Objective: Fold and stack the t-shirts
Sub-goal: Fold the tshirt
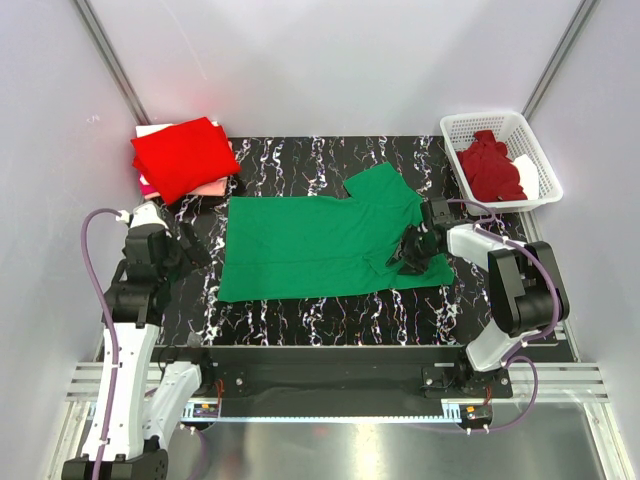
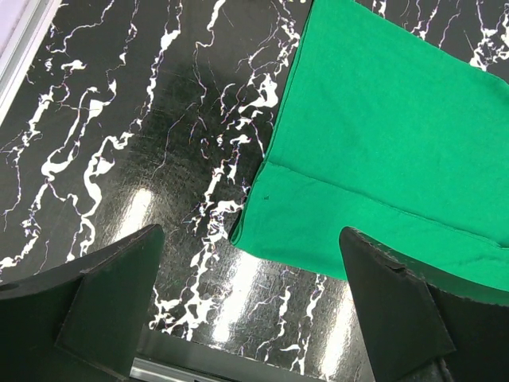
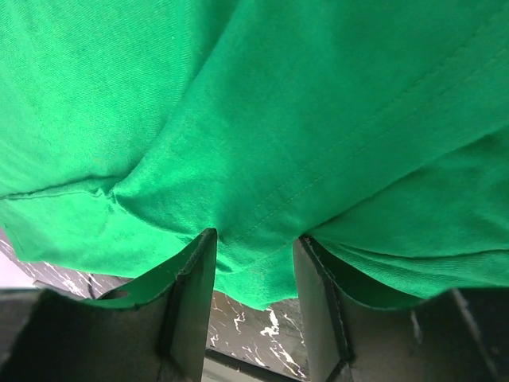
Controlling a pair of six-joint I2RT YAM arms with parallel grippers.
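The right tool is part open at a bunched fold of the emerald green cotton t-shirt, near its right near edge; the two dark fingers stand apart over the cloth. The left tool hangs released, jaws wide apart, well above the table, off to the left of the shirt and touching nothing.

The green shirt lies spread sideways across the middle of the black white-veined marble-pattern table, mostly flat, with one sleeve jutting toward the far side.

At the far left corner, a folded bright red t-shirt sits on top of a folded pale pink garment, so the stack looks begun. At the far right, a white plastic lattice basket holds a crumpled dark maroon t-shirt and a piece of white cloth. By my reading, the green shirt is early in its folding and the basket items are not yet touched.

Only the overhead view shows the stack and the basket. The right wrist view shows the fingers still apart at the cloth. The left wrist view shows the hem corner lying flat on the table.
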